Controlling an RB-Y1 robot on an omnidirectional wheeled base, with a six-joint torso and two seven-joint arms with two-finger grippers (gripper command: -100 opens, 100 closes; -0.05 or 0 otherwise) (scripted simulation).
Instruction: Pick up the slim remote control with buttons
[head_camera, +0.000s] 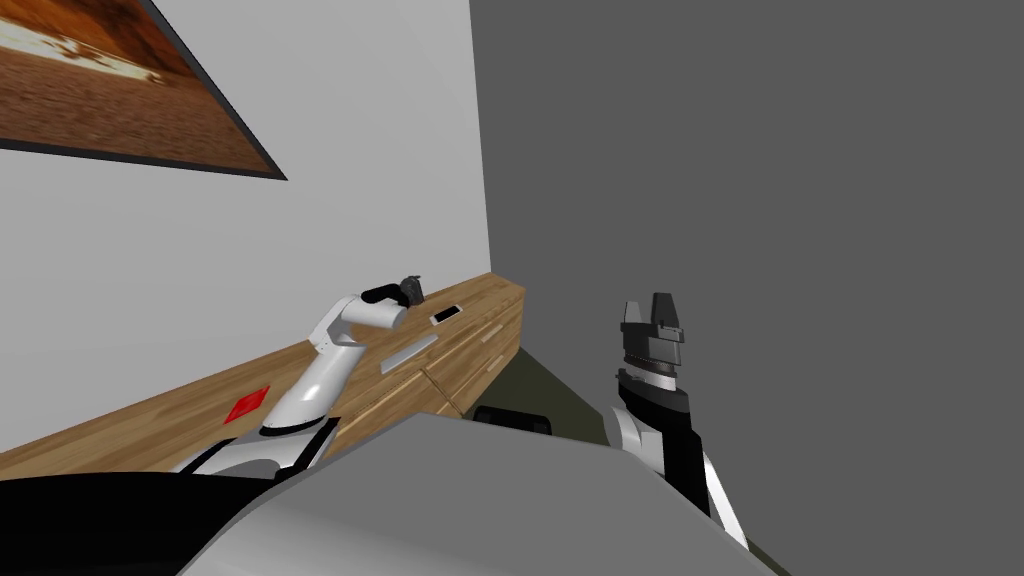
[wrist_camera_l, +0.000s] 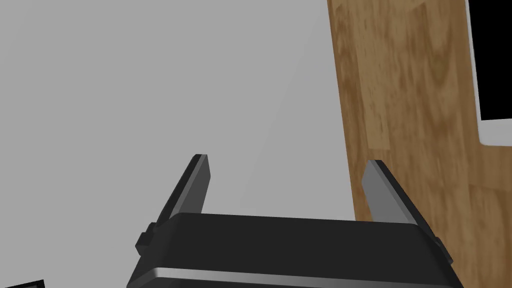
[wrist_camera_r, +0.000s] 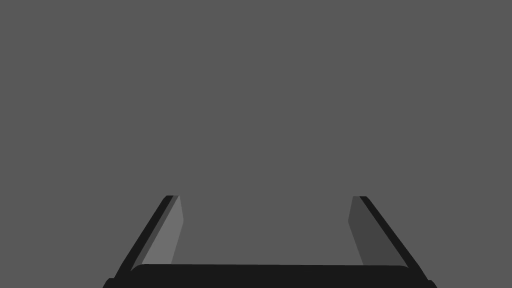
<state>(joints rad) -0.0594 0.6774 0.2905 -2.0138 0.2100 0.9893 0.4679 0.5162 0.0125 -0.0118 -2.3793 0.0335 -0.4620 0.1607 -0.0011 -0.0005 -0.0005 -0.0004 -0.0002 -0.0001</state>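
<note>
Both splayed — left gripper (wrist_camera_l: 287, 162), right gripper (wrist_camera_r: 265, 197); remote (head_camera: 408, 354) untouched.

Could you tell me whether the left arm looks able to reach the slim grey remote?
Probably yes: the left gripper is open over the wooden sideboard, and the remote lies uncovered near its front edge, close beside that arm.

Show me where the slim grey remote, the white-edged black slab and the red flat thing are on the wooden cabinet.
slim grey remote (head_camera: 409, 354): head view, middle of its top face.
white-edged black slab (head_camera: 446, 314): head view, centre of its black face.
red flat thing (head_camera: 247, 404): head view, middle of its red top.
</note>
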